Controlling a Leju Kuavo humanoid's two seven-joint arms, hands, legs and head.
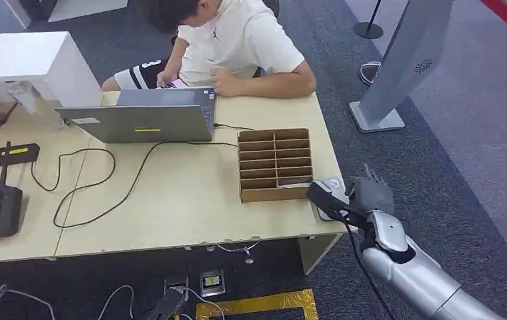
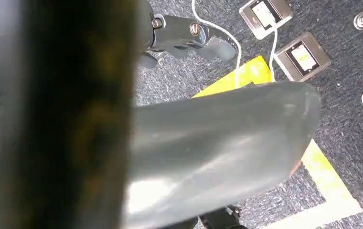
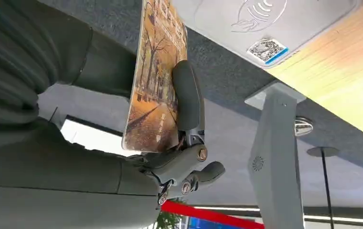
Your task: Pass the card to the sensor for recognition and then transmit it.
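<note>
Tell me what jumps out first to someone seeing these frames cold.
First the right hand at the table's right corner, holding a card printed with an autumn tree avenue just off the grey sensor lying there. Next, a person in a white shirt leans over the far edge behind an open laptop. A brown slotted cardboard rack stands beside the sensor.

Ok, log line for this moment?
right hand: holds card | card reader: beside card | left hand: hanging over floor
</note>
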